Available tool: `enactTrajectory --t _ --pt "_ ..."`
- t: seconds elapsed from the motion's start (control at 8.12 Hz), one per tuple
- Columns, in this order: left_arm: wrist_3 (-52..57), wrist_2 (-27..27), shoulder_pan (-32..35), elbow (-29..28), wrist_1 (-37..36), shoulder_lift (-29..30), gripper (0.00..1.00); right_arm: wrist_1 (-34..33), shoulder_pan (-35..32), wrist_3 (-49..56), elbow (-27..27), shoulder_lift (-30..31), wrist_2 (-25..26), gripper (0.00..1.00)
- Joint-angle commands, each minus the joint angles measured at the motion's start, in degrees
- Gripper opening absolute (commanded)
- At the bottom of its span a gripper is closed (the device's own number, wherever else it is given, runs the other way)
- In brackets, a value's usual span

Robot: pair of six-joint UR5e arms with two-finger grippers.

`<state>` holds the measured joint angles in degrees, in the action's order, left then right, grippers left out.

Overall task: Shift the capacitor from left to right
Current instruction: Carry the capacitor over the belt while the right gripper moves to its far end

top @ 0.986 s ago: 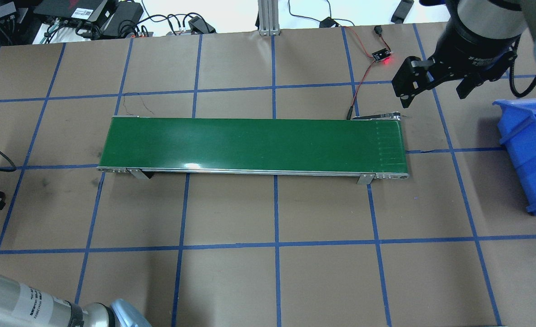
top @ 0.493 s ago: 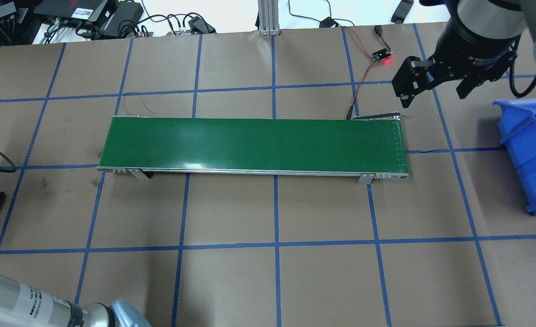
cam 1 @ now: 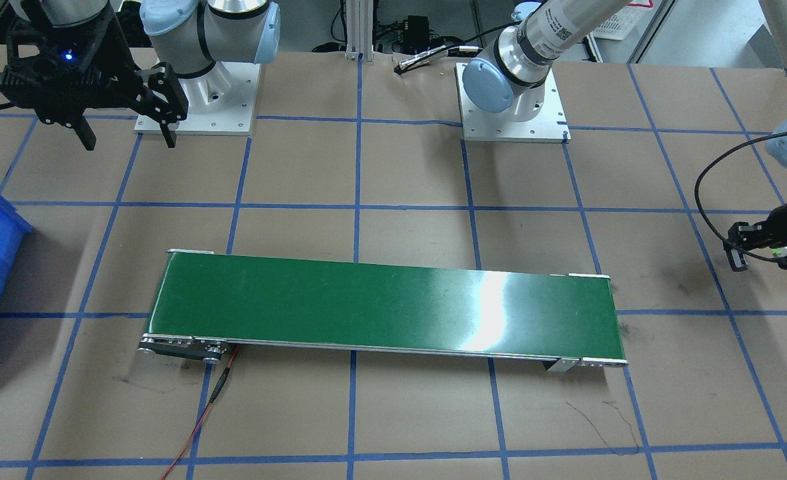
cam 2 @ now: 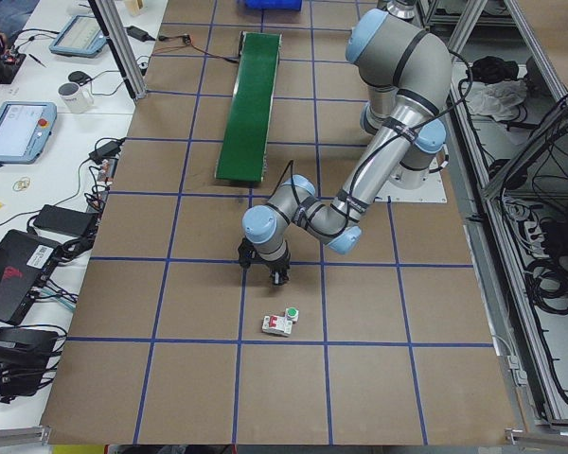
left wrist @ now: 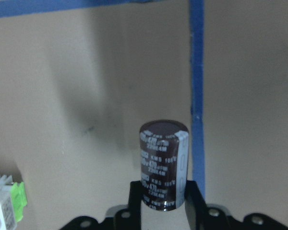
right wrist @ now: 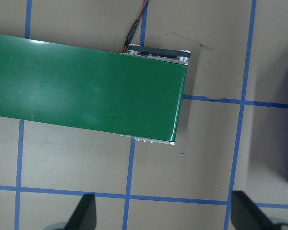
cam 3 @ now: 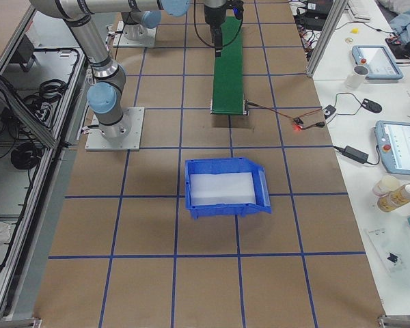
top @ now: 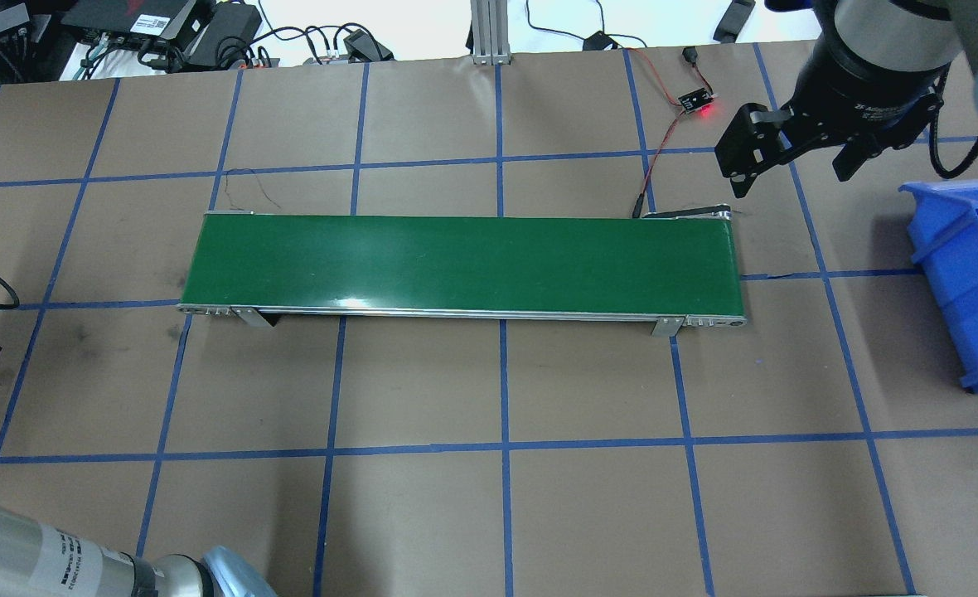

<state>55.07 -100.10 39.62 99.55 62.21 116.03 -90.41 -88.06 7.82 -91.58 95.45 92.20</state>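
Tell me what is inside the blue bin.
Inside the blue bin, the right-side view shows only a white floor. Its near wall covers the strip of floor behind it.

Glossy belt — matt tabletop

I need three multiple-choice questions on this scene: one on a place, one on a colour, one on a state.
1. Where is the small dark cylindrical capacitor? A) inside a cup B) between the jaws of the left arm C) in a box
2. What colour is the long flat conveyor belt? A) green B) red C) yellow
3. How are the jaws of the right arm? A) shut on a cable B) shut on a cup C) open, empty

Answers: B, the left wrist view shows it clamped there; A, the overhead view shows green; C, the right wrist view shows them wide apart.
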Motion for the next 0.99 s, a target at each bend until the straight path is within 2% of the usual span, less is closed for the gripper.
enactTrajectory --t 0.0,0.25,0.49,0.62,0.74,0.86 --pt "-2.9 2.6 5.6 0.0 5.1 -9.7 0.00 0.1 0.0 0.0 0.0 0.0 0.0 1.00" --pt "-11.7 3.5 16.4 0.0 5.4 -15.4 0.00 0.0 -0.1 0.1 -0.1 -0.2 0.1 1.00" --pt "-19.5 6.3 26.4 0.0 5.5 -16.7 0.00 -0.7 -0.1 0.0 -0.5 -2.7 0.2 1.00" --pt "-23.8 8.8 29.3 0.0 5.4 -16.2 0.00 -1.3 -0.1 0.0 -0.5 -5.3 0.0 1.00" --pt "-24.6 12.6 29.7 0.0 5.4 -15.5 0.00 -1.3 -0.1 0.1 -0.5 -8.5 0.2 1.00" --pt "-24.9 13.9 30.3 0.1 5.6 -13.1 0.00 -1.3 -0.1 -0.1 -0.5 -10.1 1.1 1.00"
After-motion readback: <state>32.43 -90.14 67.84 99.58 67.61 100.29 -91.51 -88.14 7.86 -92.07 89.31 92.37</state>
